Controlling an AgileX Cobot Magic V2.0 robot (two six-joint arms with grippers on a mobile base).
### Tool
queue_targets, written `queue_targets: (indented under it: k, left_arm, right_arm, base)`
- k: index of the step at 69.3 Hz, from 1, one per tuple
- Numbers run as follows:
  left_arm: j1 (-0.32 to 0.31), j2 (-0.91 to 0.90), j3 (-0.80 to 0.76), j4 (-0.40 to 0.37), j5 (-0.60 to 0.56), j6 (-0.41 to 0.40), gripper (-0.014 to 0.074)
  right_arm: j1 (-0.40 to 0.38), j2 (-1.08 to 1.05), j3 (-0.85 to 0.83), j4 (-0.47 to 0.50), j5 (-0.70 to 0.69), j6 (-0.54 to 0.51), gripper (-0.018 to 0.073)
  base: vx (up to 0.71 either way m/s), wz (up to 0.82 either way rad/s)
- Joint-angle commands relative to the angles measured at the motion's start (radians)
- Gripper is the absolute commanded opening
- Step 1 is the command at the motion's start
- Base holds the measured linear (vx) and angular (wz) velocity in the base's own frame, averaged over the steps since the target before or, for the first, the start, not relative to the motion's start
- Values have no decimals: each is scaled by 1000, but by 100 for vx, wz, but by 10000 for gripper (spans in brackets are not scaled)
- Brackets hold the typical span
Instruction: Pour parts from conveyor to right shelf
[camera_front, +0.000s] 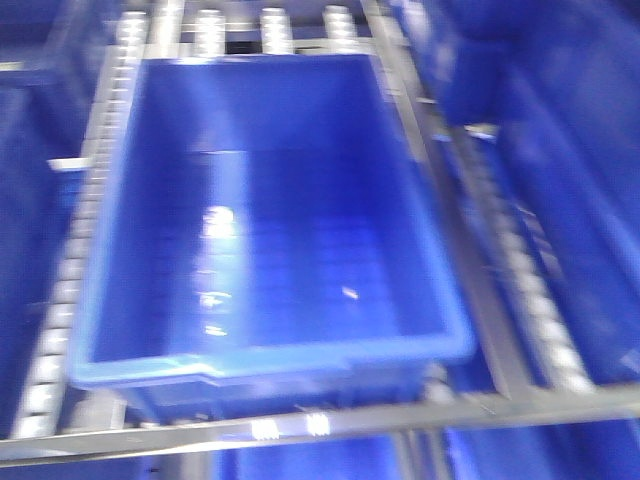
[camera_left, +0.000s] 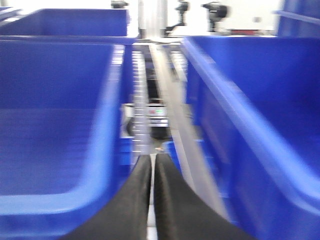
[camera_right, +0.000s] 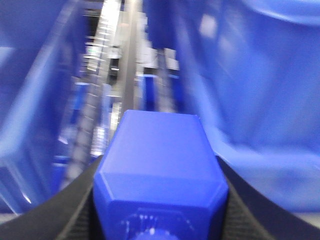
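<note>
Honestly, the right tool (camera_right: 160, 210) is pinching the blue block (camera_right: 160, 160), aimed at the shelf rail (camera_right: 129, 65) between bins, so releasing now could miss the bin (camera_front: 330, 352). Meanwhile the left tool (camera_left: 151, 195) is pressed together, holding nothing.

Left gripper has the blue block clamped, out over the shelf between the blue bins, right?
No, it is the right gripper that clamps the blue block, as the right wrist view shows. The left gripper is shut on nothing. Both are out over the shelf between the blue bins.
</note>
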Motion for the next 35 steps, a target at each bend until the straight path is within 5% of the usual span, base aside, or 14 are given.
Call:
queue_targets:
  k: [1, 35]
  left_arm:
    - [-5, -12, -20, -7, -79, -8, -6]
    - [-5, -12, -20, -7, -79, -8, -6]
  right_arm:
    - [-1, 12, -29, -2, -78, -1, -5]
    - [-1, 12, -29, -2, -78, -1, -5]
  base:
    - [14, 52]
    - [12, 20]
